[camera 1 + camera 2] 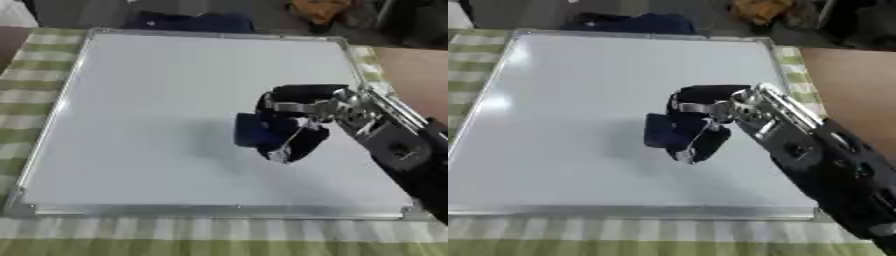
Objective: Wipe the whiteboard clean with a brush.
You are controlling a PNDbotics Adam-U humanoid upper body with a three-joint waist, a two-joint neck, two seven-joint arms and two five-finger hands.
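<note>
We list a green-and-white checked tablecloth (35, 75), soft and striped; on it a flat, glossy whiteboard (157, 100), silver-framed, rectangular, filling most of the view. Right of centre, our right hand (297, 117), black with silver joints, has its fingers curled round a dark blue brush (254, 131) above the board.

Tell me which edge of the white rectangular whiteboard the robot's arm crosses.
The right edge: the right hand, curled round the dark blue eraser brush, reaches in over the silver-framed white whiteboard from that side; the other edges are uncrossed.
</note>
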